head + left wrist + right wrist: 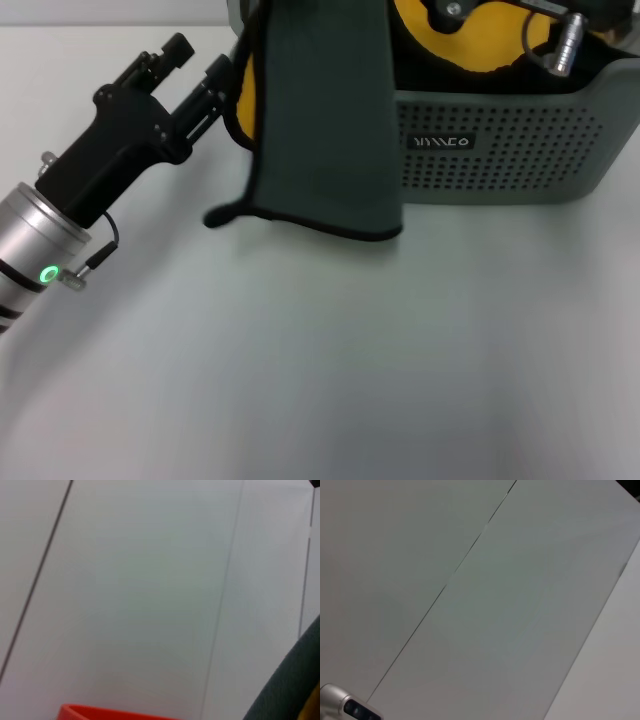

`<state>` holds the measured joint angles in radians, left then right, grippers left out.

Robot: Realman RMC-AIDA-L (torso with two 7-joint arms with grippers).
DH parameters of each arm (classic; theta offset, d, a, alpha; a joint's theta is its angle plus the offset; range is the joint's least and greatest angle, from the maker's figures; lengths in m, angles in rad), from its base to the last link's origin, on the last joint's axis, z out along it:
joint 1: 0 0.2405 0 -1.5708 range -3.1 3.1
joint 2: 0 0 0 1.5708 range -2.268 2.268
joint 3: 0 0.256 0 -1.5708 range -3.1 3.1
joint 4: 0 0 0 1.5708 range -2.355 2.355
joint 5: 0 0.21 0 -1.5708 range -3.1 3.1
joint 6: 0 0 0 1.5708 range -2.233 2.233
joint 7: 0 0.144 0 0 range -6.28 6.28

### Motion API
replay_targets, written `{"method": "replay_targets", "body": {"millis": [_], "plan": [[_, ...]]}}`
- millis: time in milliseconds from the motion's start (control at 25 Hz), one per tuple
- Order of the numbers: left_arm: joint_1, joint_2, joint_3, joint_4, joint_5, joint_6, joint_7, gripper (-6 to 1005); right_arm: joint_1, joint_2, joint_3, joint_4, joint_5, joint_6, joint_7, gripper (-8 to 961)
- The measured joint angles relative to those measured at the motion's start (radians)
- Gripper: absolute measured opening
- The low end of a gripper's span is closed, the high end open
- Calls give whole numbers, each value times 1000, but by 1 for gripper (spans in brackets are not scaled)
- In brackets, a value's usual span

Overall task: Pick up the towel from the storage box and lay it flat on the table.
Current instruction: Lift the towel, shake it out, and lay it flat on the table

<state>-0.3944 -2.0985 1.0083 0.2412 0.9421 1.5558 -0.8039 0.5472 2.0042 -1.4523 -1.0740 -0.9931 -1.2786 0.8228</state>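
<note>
The towel (325,120) hangs with its dark grey-green face toward me, draped down over the front left of the storage box (510,150). Its black-piped lower edge hangs above the white table (320,360), a yellow fold shows along its left side, and its top runs out of view. My left gripper (205,60) is just left of that yellow fold, fingers apart and nothing between them. A strip of the towel (292,687) also shows in the left wrist view. Parts of my right arm (560,40) sit above the box; what holds the towel up is out of view.
Another yellow black-edged cloth (490,40) lies inside the box under the right arm. An orange-red rim (100,712) shows in the left wrist view. The right wrist view shows only pale panels and a silver part (345,705).
</note>
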Motion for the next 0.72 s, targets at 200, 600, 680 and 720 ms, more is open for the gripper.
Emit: {"method": "replay_targets", "body": {"millis": [200, 600, 680, 720], "plan": [[-8, 2, 50, 7, 28, 28, -2, 636, -5, -5, 49, 10, -53, -47, 52, 36], [-12, 3, 99, 10, 43, 44, 0, 634, 1, 7, 102, 26, -88, -79, 73, 38], [-12, 3, 114, 10, 47, 48, -1, 633, 1, 7, 103, 26, -86, -79, 72, 39], [-12, 3, 120, 10, 49, 50, -1, 632, 1, 7, 103, 26, -86, -80, 72, 39]]}}
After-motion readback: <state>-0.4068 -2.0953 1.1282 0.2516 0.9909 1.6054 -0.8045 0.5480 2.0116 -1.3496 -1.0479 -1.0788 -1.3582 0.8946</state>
